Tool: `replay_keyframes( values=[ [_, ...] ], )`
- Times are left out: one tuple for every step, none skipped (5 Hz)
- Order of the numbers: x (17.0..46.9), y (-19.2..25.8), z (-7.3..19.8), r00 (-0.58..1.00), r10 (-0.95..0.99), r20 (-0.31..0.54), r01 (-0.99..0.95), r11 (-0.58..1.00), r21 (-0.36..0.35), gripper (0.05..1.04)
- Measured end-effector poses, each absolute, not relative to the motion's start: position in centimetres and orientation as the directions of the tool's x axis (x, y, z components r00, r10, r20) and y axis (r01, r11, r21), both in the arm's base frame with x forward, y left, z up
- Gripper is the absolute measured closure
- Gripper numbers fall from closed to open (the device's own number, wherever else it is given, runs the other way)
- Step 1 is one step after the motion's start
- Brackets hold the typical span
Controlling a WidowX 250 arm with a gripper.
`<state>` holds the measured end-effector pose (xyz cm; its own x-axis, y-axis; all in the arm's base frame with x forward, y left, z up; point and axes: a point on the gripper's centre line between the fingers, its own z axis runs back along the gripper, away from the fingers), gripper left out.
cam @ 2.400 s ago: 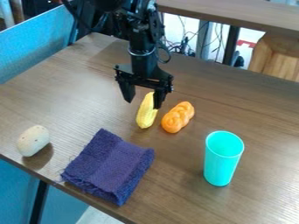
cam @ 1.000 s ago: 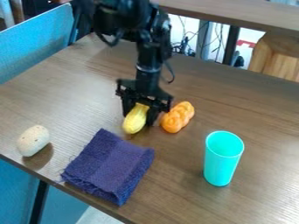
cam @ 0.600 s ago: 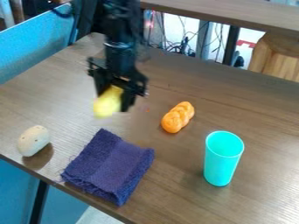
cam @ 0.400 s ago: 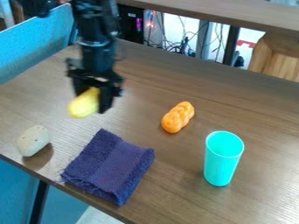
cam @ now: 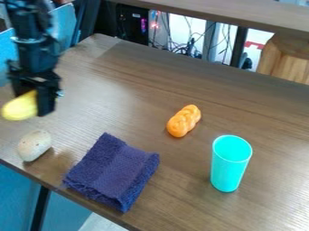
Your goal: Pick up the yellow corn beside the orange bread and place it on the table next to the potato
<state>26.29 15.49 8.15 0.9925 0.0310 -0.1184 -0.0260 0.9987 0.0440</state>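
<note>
Gripper [cam: 32, 105], black and 2-fingered, hangs at the left side of the camera view, with its claw closed around a yellow, elongated, round-ended toy vegetable [cam: 19, 107]. That yellow piece sticks out to the left from between the 2 fingers and seems to be up off the brown wood-grain table [cam: 253, 117], so the grasp and the lift look done; it is not set down, and the claw has not let go of it. Blur hides its finer texture, though its outline is smooth and plump.

Just below the held piece in the same view, near the table's edge, lies a pale, egg-shaped, stone-like object [cam: 34, 145] with small dark specks. Beside it is a folded, dark purple-blue cloth [cam: 113, 171], its weave thick and nubbly, its edges slightly ragged. Well apart from both, 1 orange, glossy, braided toy loaf [cam: 183, 121] rests at a slant, its lobes rounded. To its lower right, 1 turquoise, smooth-walled plastic cup [cam: 230, 164] stands upright, mouth up, tapering toward its base.
</note>
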Motion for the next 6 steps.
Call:
replay_keyframes(
  values=[
    [25.2,18.5,8.8,0.993,0.063,-0.098,-0.059,0.997,0.044,0.405],
    [24.1,19.9,7.8,0.987,0.082,-0.139,-0.072,0.995,0.071,0.405],
    [23.7,20.4,5.0,0.978,0.088,-0.192,-0.076,0.995,0.067,0.405],
    [24.2,20.6,2.5,0.97,0.095,-0.223,-0.086,0.995,0.05,0.405],
    [26.7,20.2,2.4,0.978,0.071,-0.197,-0.059,0.996,0.068,0.405],
    [28.0,19.2,2.4,0.981,0.057,-0.188,-0.044,0.997,0.071,0.344]
  ],
)
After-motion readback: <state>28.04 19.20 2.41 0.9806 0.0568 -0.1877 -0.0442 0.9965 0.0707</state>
